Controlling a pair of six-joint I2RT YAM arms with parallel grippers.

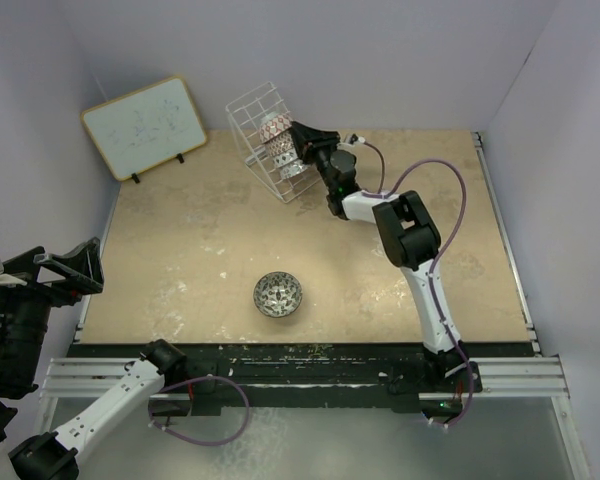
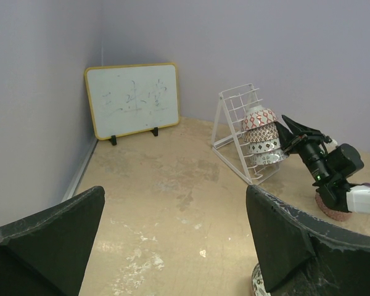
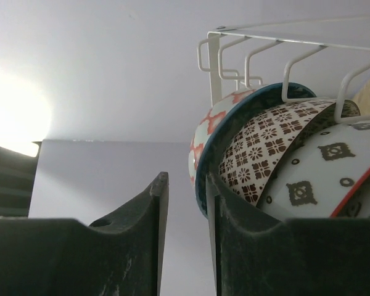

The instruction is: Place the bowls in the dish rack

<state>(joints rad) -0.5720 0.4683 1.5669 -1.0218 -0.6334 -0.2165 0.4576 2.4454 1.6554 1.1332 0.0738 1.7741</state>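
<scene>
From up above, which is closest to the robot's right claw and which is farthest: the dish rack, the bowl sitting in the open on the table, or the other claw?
Starting from the right gripper, in the top view:
1. The dish rack, at the back of the table, right at the fingertips.
2. The bowl, in the open on the table near the front middle.
3. The left gripper, off at the front left edge.

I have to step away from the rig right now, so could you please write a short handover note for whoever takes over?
Left gripper: wide open, empty, hanging near the left front corner of the table.
Right gripper: up at the dish rack, jaws slightly apart with nothing between them, right beside the racked bowls.
Done: those bowls sit nested on edge in the rack.
Left: one patterned bowl stands upright mid-table, with no gripper near it, and another bowl sits under the right arm; both need picking up and racking.
</scene>
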